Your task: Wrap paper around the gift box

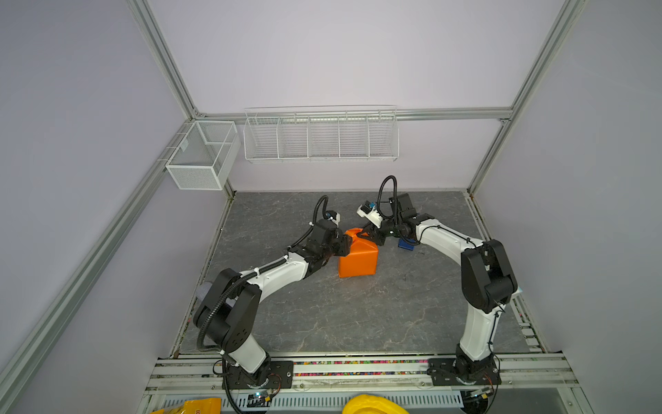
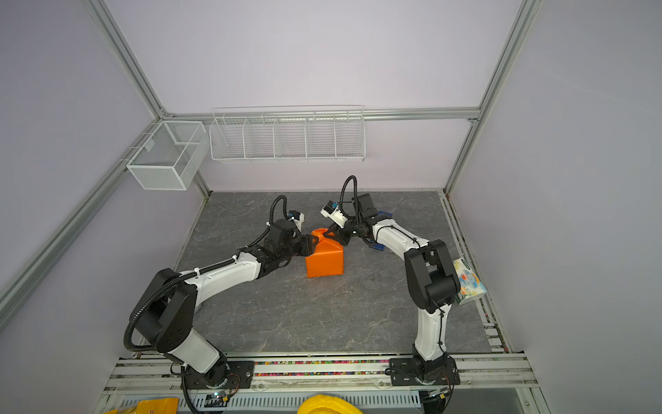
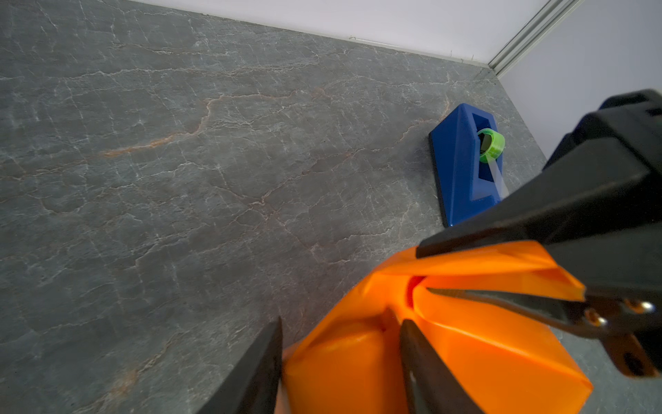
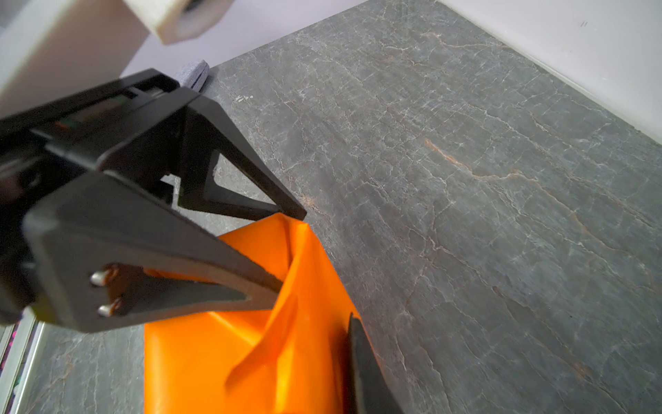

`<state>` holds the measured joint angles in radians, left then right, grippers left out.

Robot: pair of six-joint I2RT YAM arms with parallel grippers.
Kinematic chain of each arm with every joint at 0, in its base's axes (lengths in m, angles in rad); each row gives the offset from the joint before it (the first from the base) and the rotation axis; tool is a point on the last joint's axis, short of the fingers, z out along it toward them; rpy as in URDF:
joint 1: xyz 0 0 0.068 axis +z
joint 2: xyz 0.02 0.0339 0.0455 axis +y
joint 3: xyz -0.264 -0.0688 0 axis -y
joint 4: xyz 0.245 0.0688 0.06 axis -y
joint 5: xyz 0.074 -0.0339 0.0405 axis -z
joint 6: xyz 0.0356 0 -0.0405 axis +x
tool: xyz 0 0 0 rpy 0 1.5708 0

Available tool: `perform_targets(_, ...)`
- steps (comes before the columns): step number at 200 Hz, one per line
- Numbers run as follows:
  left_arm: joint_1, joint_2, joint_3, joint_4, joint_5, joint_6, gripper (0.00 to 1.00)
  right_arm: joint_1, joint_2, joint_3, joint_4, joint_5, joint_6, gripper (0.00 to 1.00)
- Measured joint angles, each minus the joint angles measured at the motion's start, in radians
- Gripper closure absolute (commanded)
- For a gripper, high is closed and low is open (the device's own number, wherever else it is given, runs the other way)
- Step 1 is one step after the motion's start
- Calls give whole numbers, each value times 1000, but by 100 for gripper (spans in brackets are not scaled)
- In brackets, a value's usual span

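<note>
The paper [image 1: 358,261] [image 2: 324,261] is orange and folded up around a boxy shape standing mid-table; the gift box itself is hidden inside it. My left gripper [image 1: 343,247] [image 2: 308,245] meets the bundle's upper left edge. In the left wrist view its jaws [image 3: 340,322] straddle a paper-covered corner [image 3: 340,365], and both fingers touch the paper. My right gripper [image 1: 363,234] [image 3: 424,270] comes in over the top from the right and is shut on a raised paper fold [image 3: 483,265]. In the right wrist view only one of its fingers [image 4: 361,358] shows beside the paper [image 4: 215,358].
A bright-blue tape dispenser [image 3: 462,161] [image 1: 405,244] with a green roll lies just right of the bundle, under the right arm. A colourful patterned packet [image 2: 467,283] sits at the table's right edge. Wire baskets [image 1: 320,136] and a mesh bin [image 1: 202,154] hang on the walls.
</note>
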<state>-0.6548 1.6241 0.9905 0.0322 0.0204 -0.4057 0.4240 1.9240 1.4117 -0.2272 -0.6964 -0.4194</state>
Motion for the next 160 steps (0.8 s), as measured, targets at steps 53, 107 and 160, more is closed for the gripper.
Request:
perform_targets(53, -13, -68, 0, -124, 3, 25, 48, 24, -110, -117, 54, 87, 60, 93)
perform_targets(107, -13, -161, 39, -303, 21, 37, 49, 66, -242, -250, 121, 336, 229, 93)
perform_targets(160, -13, -203, -2, -327, 151, -6, 57, 160, -316, -329, 150, 568, 327, 91)
